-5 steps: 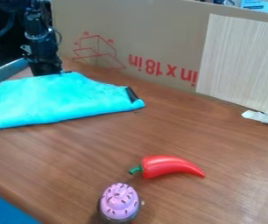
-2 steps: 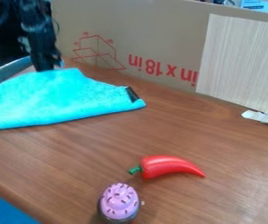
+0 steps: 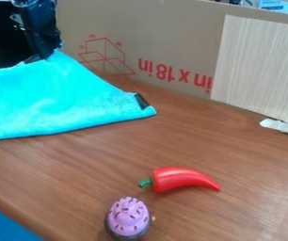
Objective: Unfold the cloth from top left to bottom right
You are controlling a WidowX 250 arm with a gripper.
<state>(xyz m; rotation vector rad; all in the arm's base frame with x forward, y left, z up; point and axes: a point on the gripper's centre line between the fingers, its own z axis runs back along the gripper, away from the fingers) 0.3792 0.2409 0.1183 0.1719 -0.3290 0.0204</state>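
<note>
In the camera view, the black gripper (image 3: 50, 52) hangs at the far left, in front of the left end of the cardboard (image 3: 172, 35), its fingers clamped on the far edge of the turquoise cloth (image 3: 52, 101). That edge is pulled up into a peak at the fingertips, and from there the fabric slopes down to the left and to the right. The cloth lies across the far left part of the brown wooden table (image 3: 190, 146); its near edge rests on the wood, and its right end narrows to a corner with a black patch (image 3: 142, 101) just beside it. Nearer and to the right, a red toy pepper (image 3: 181, 180) lies on its side, green stem to the left and curved tip to the right. A toy cupcake (image 3: 128, 216) with purple, dark-flecked icing stands near the pepper, on its near left side. The cardboard, marked with red print and a line drawing, stands upright along the far side. A pale wood-grain panel (image 3: 260, 68) stands against it at the right, with a whitish scrap (image 3: 284, 126) at its foot.
</note>
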